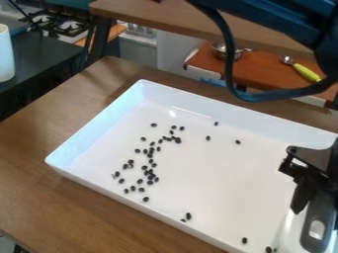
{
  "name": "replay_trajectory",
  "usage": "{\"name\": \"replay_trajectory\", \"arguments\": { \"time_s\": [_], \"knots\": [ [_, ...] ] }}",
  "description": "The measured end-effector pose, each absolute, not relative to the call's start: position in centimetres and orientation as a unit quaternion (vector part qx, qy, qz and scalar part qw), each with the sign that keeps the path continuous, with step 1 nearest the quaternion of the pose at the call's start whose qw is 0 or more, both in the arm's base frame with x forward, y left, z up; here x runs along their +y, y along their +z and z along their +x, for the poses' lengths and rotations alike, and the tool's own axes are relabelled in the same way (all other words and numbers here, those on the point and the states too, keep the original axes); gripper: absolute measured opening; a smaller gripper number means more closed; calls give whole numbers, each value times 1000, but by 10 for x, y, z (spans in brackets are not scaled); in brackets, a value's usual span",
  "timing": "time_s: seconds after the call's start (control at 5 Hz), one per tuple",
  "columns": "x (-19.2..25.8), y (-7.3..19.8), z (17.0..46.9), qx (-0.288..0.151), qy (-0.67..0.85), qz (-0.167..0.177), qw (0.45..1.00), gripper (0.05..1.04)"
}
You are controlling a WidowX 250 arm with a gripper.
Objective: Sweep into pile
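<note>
Dozens of black beans [150, 177] across white tray [224, 183]; probably light, prone to rolling. Clamped in gripper [312, 195] at tray's right end: stiff-looking scraper [319, 225], best held high.

A brown wooden table [46, 197] carries a white tray [204, 183]; its wood shows left of the tray. One table corner juts just beyond the tray's far corner.

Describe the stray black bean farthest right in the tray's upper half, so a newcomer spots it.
Find the white tray on the wooden table. Toward its upper long wall, right of the main scatter, lie three stray beans. The target bean is the rightmost of the three, with bare tray all around it.
</note>
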State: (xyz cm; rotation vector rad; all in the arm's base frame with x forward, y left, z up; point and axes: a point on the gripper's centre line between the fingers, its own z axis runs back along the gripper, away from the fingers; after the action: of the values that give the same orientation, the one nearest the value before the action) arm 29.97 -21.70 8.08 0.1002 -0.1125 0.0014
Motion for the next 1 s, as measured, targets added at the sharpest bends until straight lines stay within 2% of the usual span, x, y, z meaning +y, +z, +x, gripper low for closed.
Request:
{"name": "replay_trajectory", "arguments": {
  "time_s": [0.4,0.6,1.0],
  "knots": [
    [-168,78,288,-43,11,78,996,496],
    [-129,81,285,-40,19,94,995,496],
    [-38,69,287,-19,56,134,989,496]
  ]
}}
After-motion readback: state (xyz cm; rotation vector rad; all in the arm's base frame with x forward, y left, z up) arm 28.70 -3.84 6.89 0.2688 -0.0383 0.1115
